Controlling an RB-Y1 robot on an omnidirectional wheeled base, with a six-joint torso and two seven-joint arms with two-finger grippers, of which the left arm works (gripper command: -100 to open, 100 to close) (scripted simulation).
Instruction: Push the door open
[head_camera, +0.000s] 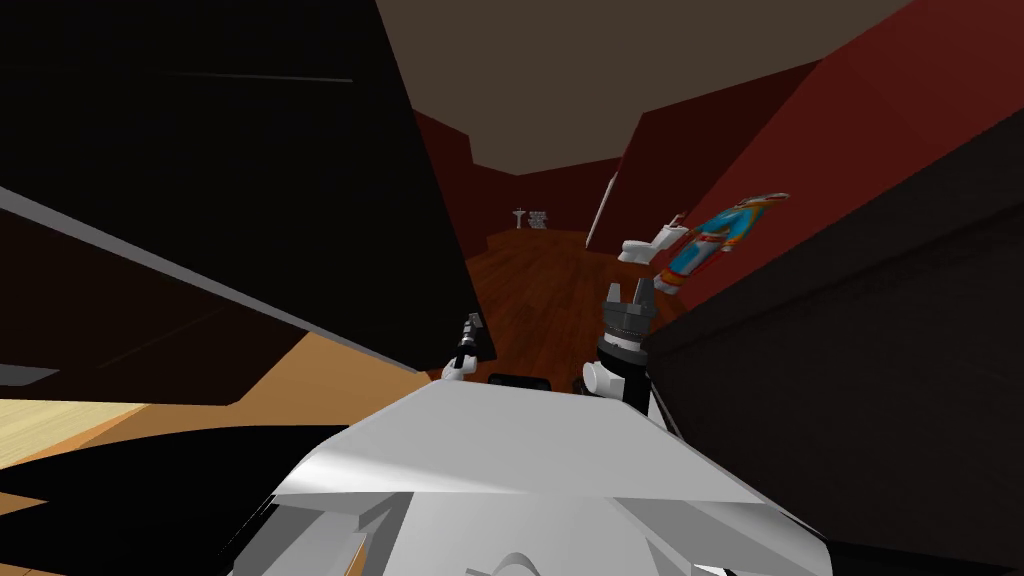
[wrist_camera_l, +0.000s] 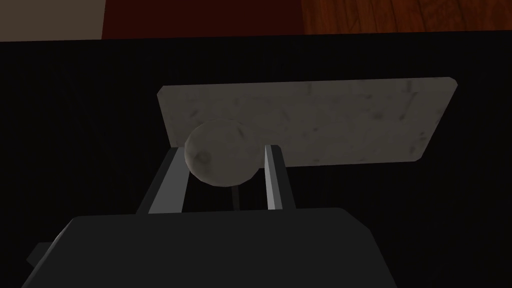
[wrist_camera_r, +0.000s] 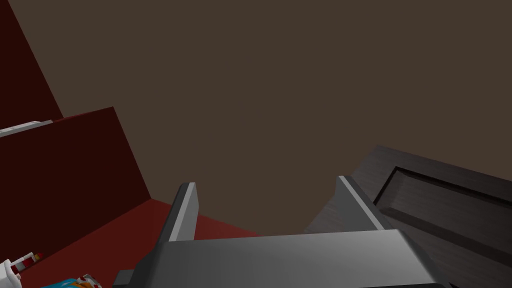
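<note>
The door (head_camera: 300, 200) is a large, very dark panel on my left, with its free edge just ahead of my chest. My left gripper (head_camera: 470, 335) is at that edge. In the left wrist view the left gripper (wrist_camera_l: 223, 148) is shut on a round grey door knob (wrist_camera_l: 220, 155), one finger pressing each side. The knob stands on a grey mottled plate (wrist_camera_l: 350, 120) fixed to the black door face (wrist_camera_l: 75, 125). My right gripper (head_camera: 630, 292) is raised beside me on the right, and its fingers (wrist_camera_r: 186, 210) stand open with nothing between them.
A dark panelled surface (head_camera: 850, 350) stands close on my right, also in the right wrist view (wrist_camera_r: 440, 210). Between it and the door a reddish wooden floor (head_camera: 540, 290) runs ahead between dark red walls. A white toilet (head_camera: 645, 245) and a blue figure (head_camera: 715, 240) sit at the right wall.
</note>
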